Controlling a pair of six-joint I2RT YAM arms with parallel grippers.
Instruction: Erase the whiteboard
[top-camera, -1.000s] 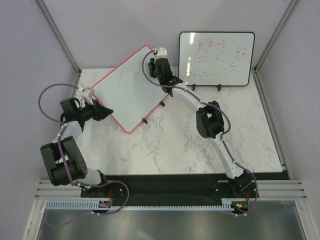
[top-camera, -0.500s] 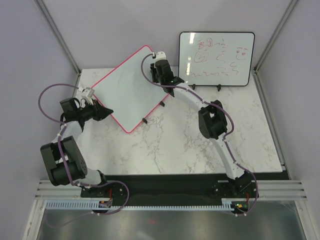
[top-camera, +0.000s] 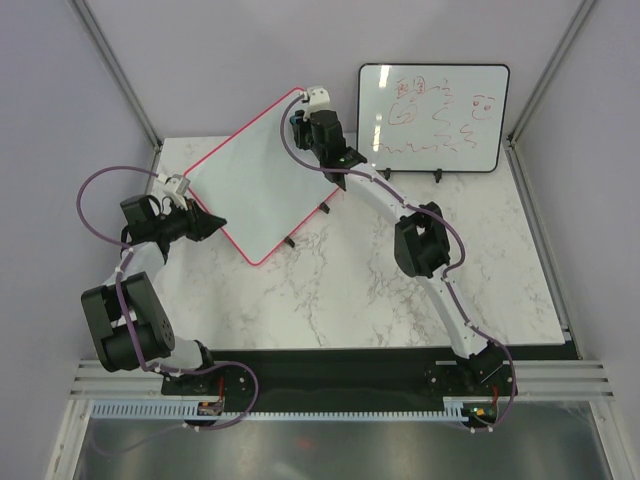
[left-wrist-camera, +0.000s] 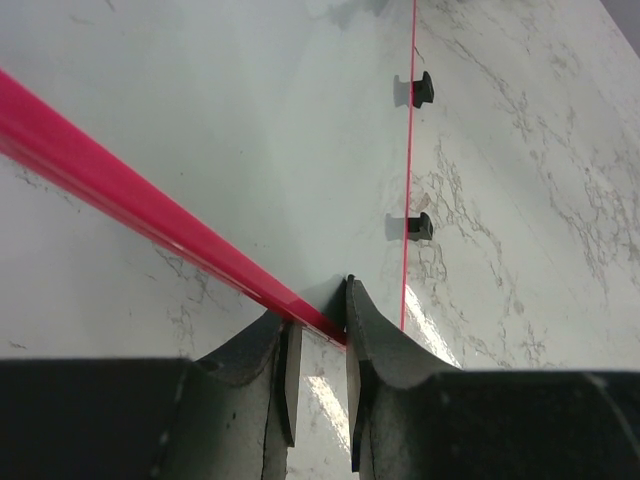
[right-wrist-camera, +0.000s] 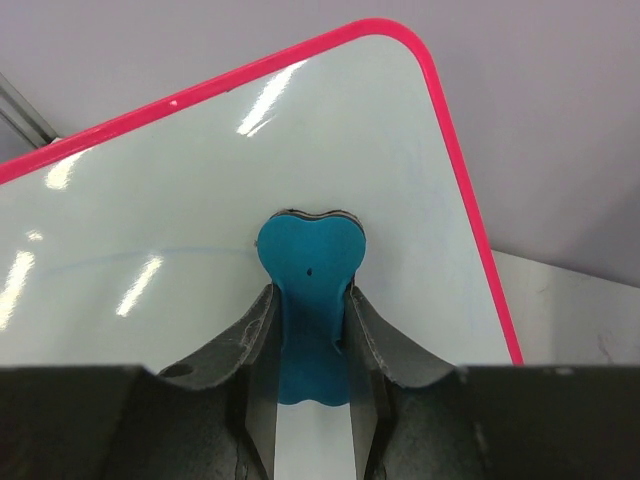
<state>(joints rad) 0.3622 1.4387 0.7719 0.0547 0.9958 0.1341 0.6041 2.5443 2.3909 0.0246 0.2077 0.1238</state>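
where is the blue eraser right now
In the right wrist view, the blue eraser sits clamped in the right gripper, against the whiteboard near its rounded far corner, just left of the black-framed whiteboard in the top view.

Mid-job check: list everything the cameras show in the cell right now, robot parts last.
whiteboard: one, pink-red frame, surface nearly clean with a faint blue line, tilted over the table's back left.
feet: two visible, black, on the whiteboard's edge.
eraser: one, blue, held at the whiteboard's surface near its top corner.
second whiteboard: one, black frame, red writing, standing at the back right.
table: one, white marble.
cables: purple, one along each arm.
left gripper: black, shut on the whiteboard's frame.
right gripper: black, shut on the eraser.
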